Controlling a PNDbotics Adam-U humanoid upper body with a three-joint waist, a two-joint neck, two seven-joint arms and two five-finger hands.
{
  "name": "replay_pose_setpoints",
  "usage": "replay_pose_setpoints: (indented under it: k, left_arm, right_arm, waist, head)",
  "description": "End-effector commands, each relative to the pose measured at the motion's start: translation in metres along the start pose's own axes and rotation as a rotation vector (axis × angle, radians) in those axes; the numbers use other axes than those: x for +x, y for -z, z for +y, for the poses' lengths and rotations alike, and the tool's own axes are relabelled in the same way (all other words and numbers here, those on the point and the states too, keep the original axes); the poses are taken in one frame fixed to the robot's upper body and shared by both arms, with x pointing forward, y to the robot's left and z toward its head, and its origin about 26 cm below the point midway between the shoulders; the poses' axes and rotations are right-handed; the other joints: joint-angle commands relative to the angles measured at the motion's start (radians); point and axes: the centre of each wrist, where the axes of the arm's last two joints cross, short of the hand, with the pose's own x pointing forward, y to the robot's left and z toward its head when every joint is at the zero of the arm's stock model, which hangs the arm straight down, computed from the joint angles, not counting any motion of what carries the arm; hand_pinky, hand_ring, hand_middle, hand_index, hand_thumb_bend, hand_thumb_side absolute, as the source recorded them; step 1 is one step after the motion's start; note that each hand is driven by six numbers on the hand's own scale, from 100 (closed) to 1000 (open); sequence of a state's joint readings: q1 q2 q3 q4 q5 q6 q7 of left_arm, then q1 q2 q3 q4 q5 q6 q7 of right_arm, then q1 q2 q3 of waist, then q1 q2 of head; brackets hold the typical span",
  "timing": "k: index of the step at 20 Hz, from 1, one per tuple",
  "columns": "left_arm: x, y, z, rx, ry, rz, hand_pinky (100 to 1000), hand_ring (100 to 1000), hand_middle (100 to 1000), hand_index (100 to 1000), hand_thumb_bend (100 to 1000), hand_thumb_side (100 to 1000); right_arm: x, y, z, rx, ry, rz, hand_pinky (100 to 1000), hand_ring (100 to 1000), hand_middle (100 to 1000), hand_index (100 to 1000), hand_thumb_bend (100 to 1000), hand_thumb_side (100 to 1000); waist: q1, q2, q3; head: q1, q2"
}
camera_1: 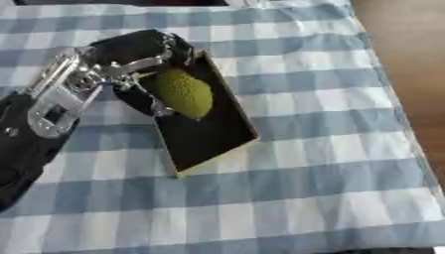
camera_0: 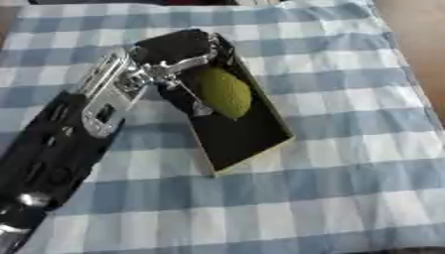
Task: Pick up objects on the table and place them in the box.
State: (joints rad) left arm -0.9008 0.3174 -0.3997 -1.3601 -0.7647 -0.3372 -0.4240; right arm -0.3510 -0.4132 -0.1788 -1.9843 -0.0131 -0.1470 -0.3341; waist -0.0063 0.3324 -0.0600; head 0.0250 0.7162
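Your left hand [camera_0: 170, 62] reaches in from the left over the black box [camera_0: 248, 136], which lies askew on the table [camera_0: 347, 188] with its blue-and-white checked cloth. Its fingers [camera_0: 187, 96] are curled round a yellow-green, lemon-shaped fruit [camera_0: 224, 93], holding it over the far end of the box's dark inside. Your right hand shows in neither view.
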Motion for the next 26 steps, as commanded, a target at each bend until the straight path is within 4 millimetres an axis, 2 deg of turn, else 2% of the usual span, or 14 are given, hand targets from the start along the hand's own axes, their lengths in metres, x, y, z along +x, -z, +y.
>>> replay_pose_setpoints:
  k: [1,3,7,10,15,18,22,26]
  left_arm:
    - [-0.003,0.002,0.000,-0.011,0.034,0.003,602,529,606,695,470,100]
    - [-0.005,0.001,-0.008,-0.036,0.039,0.012,653,589,664,752,490,100]
    - [-0.008,-0.002,-0.013,-0.066,0.052,0.016,801,769,811,900,511,100]
    - [-0.006,-0.005,-0.007,-0.057,0.078,0.003,842,811,851,933,560,100]
    - [-0.003,-0.016,0.007,0.031,0.089,0.019,841,810,854,942,551,100]
    - [-0.002,-0.028,0.025,0.141,0.088,0.040,819,780,833,920,456,100]
    - [0.001,-0.058,0.059,0.386,0.060,0.085,774,732,805,876,385,100]
    - [0.004,-0.101,0.088,0.689,-0.009,0.156,749,709,794,836,372,100]
  right_arm:
    - [0.005,0.004,-0.003,-0.006,0.005,-0.024,796,657,615,671,100,622]
    - [0.005,0.004,-0.003,-0.009,0.007,-0.025,796,657,615,671,100,621]
    - [0.005,0.003,-0.003,-0.018,0.007,-0.020,796,657,615,671,100,639]
    - [0.004,0.002,-0.006,-0.039,-0.002,-0.015,797,657,615,670,100,625]
    - [0.003,0.001,-0.007,-0.056,-0.008,-0.005,796,657,613,670,100,624]
    - [0.004,0.003,-0.006,-0.048,-0.007,-0.011,795,657,614,671,100,618]
    - [0.005,0.005,-0.008,-0.043,-0.014,-0.022,795,657,614,671,100,613]
    - [0.005,0.005,-0.010,-0.046,-0.022,-0.024,794,657,614,671,100,612]
  waist:
    - [-0.007,-0.022,0.002]
    - [-0.010,-0.022,0.005]
    - [-0.011,-0.023,0.007]
    - [-0.011,-0.018,0.001]
    - [-0.005,-0.021,-0.002]
    - [-0.001,-0.029,0.004]
    - [0.002,-0.040,0.014]
    - [0.004,-0.045,0.025]
  head:
    - [0.002,-0.001]
    - [0.006,-0.003]
    - [0.003,-0.003]
    - [-0.005,-0.009]
    - [-0.019,-0.007]
    - [-0.029,-0.003]
    - [-0.036,0.004]
    - [-0.045,0.008]
